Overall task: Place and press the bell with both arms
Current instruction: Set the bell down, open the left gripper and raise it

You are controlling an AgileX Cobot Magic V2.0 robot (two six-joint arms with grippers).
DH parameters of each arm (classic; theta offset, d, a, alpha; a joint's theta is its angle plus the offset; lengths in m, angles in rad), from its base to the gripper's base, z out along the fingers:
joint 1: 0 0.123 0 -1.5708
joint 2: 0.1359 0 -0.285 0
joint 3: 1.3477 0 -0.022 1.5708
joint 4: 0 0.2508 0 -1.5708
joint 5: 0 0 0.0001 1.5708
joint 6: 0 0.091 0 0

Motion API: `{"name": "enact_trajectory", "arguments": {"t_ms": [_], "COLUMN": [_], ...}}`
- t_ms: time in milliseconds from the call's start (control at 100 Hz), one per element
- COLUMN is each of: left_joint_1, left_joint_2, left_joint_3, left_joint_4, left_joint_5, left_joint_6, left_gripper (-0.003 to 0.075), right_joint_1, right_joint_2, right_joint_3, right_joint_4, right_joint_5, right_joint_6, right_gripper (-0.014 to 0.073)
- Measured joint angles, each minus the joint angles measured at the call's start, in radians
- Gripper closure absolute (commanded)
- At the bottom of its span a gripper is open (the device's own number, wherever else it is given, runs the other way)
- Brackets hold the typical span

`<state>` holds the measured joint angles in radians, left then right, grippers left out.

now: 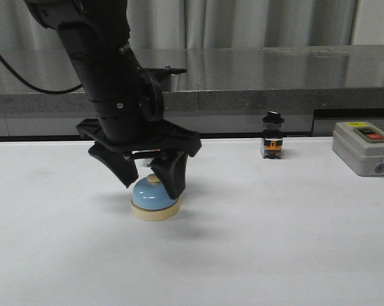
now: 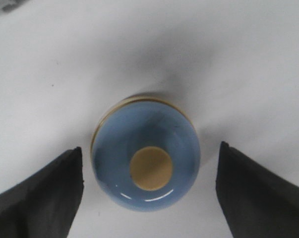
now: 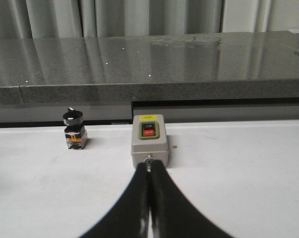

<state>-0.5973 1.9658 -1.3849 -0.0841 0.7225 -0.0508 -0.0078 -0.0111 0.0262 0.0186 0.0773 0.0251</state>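
The light-blue bell (image 1: 155,199) with its cream base and cream button stands on the white table (image 1: 274,242) left of centre. My left gripper (image 1: 152,182) hangs straight over it, open, one finger on each side of the dome. In the left wrist view the bell (image 2: 146,159) sits between the two black fingers (image 2: 45,193) with white table showing on both sides, so neither finger touches it. My right gripper (image 3: 150,168) is shut with nothing in it, well above the table. The right arm does not show in the front view.
A black-capped switch (image 1: 272,135) stands at the back of the table, right of centre. A grey switch box (image 1: 363,148) with red and green buttons sits at the far right, directly ahead of my right gripper (image 3: 149,141). A grey stone ledge (image 1: 255,70) runs behind the table.
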Motion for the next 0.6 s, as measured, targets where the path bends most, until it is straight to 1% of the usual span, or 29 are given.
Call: {"name": "enact_trajectory", "arguments": {"t_ms": [80,170,290,480,580,600], "left_joint_1": [0.0,0.0,0.0,0.0,0.0,0.0], "left_joint_2": [-0.031,-0.075,-0.134,-0.21,-0.243,-0.25], "left_joint_3": [0.0,0.0,0.0,0.0,0.0,0.0], "left_joint_4": [-0.002,-0.002,0.0,0.01,0.019,0.021], "left_joint_5": [-0.004,-0.01,-0.016,-0.016,-0.018,-0.02], "left_joint_6": [0.0,0.0,0.0,0.0,0.0,0.0], "left_gripper": [0.0191,0.0246,0.0377,0.0629,0.0736,0.0739], "right_joint_1": [0.0,0.0,0.0,0.0,0.0,0.0], "right_joint_2": [0.0,0.0,0.0,0.0,0.0,0.0], "right_joint_3": [0.0,0.0,0.0,0.0,0.0,0.0], "right_joint_4": [0.0,0.0,0.0,0.0,0.0,0.0], "right_joint_5": [0.0,0.0,0.0,0.0,0.0,0.0], "right_joint_6": [0.0,0.0,0.0,0.0,0.0,0.0], "right_gripper": [0.0655,0.0655,0.0655,0.0655,0.0655,0.0655]}}
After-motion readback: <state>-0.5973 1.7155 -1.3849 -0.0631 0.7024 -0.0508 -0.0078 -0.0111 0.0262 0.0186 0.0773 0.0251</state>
